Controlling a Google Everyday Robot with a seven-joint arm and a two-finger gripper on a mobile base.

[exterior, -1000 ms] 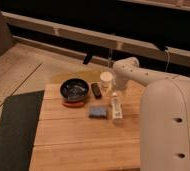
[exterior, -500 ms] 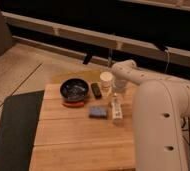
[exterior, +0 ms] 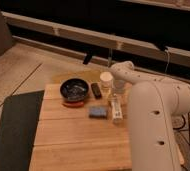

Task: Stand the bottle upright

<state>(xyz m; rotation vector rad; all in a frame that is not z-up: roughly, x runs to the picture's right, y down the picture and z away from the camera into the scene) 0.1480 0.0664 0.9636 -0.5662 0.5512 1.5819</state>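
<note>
Hanging over the far right part of the counter (exterior: 73,142), the hand (exterior: 118,91) sits at the end of the white arm (exterior: 158,115), just right of the cup and just beyond the far end of the bottle. Whether it is open or closed cannot be told, nor whether it touches or grips anything.

- Bottle (exterior: 116,109): small, slim, white. It lies on its side on the wood, its long axis running from the hand toward the camera. Its label is faint, with no writing legible.
- Blue sponge (exterior: 98,112): flat on the counter, just left of the bottle and a little shorter than it.
- Cup (exterior: 106,80): round, pale, white-topped and upright, at the far edge beside the hand. No marking can be read.
- Black oblong object (exterior: 95,90): lying between the cup and the bowl.
- Dark bowl (exterior: 75,90): left of the black object, resting on something reddish that shows under its near rim.
- Dark mat (exterior: 13,130): a flat black panel adjoining the left edge of the counter.
- Arm body: a large white housing that fills the lower right and hides the right side of the counter.

Change against the earlier views: the arm's housing now reaches further left across the counter than it did a second ago. The bottle, sponge, cup, black object and bowl lie where they lay before.
</note>
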